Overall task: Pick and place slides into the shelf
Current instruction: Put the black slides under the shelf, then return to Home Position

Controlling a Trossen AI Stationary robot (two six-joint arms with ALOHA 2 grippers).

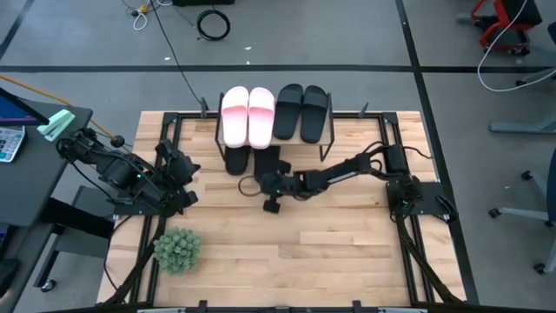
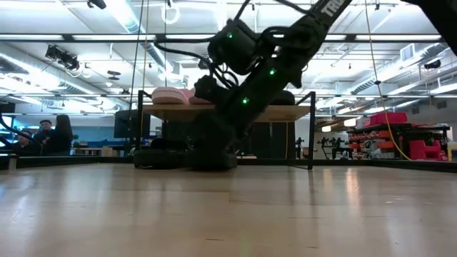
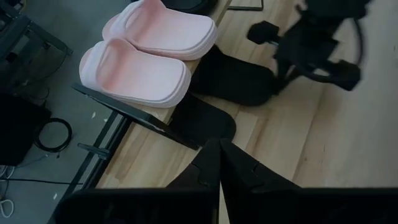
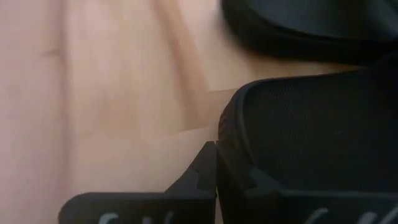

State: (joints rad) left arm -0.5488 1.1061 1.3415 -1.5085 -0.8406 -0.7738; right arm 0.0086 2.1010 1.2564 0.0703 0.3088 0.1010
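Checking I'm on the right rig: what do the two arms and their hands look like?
Both arms, the left arm and the right arm, are dark, jointed and cabled. The right arm shows small green lights and white lettering in the low view. The left hand and the right hand have black, angular fingers.

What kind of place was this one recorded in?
Probably a robotics lab or open workshop: a wooden slatted tabletop on a grey floor strewn with cables, exposed ceiling ducts and strip lights, and people seated at the back.
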